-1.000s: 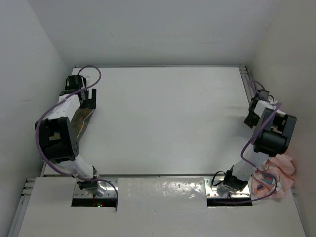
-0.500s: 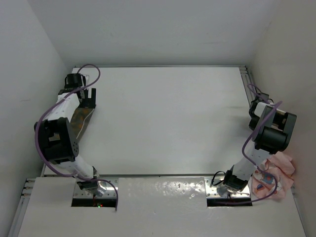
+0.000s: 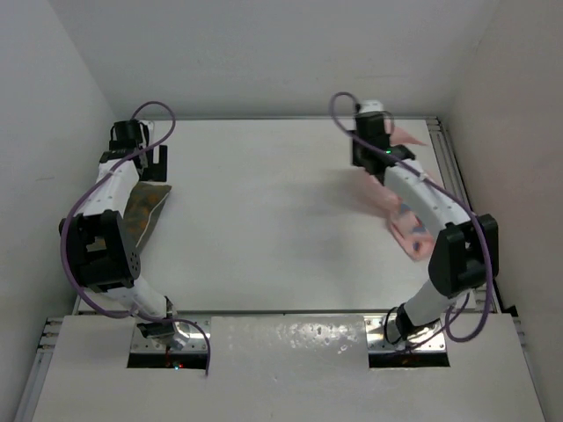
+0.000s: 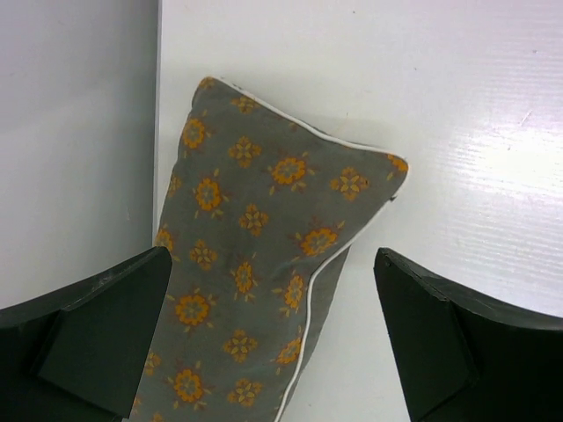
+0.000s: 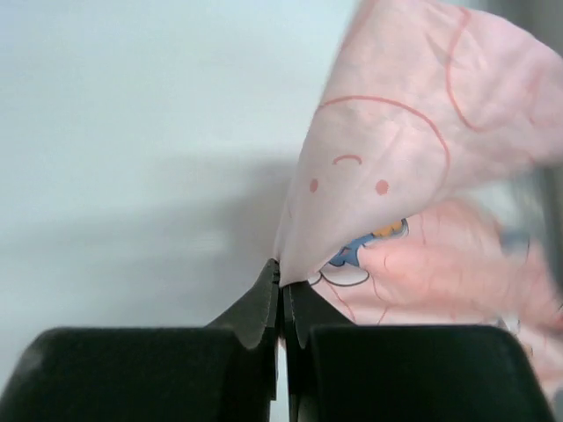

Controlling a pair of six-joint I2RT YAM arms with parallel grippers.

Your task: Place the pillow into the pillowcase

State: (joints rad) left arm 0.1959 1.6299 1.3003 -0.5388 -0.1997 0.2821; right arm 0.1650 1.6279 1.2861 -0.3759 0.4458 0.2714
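The white table (image 3: 264, 220) takes up most of what I can see, with the two arms reaching over it from the near edge. The pillowcase (image 3: 406, 230) is off the tabletop, a blurred sheet of pink cloth hanging in the air near the far right corner and trailing back along the right arm towards the right edge. Up close, its bunny print shows on a fold that stands up out of the right gripper (image 5: 281, 272), whose two fingers are pinched together on the fabric's edge.

The pillow (image 4: 255, 255) lies flat along the left edge of the table, about halfway between the near and far sides, with one long side against the left wall. Its orange flower pattern faces up and a white piped seam runs around it.

The left gripper (image 4: 272, 255) hovers above the pillow's far end with its fingers spread wide and nothing between them.
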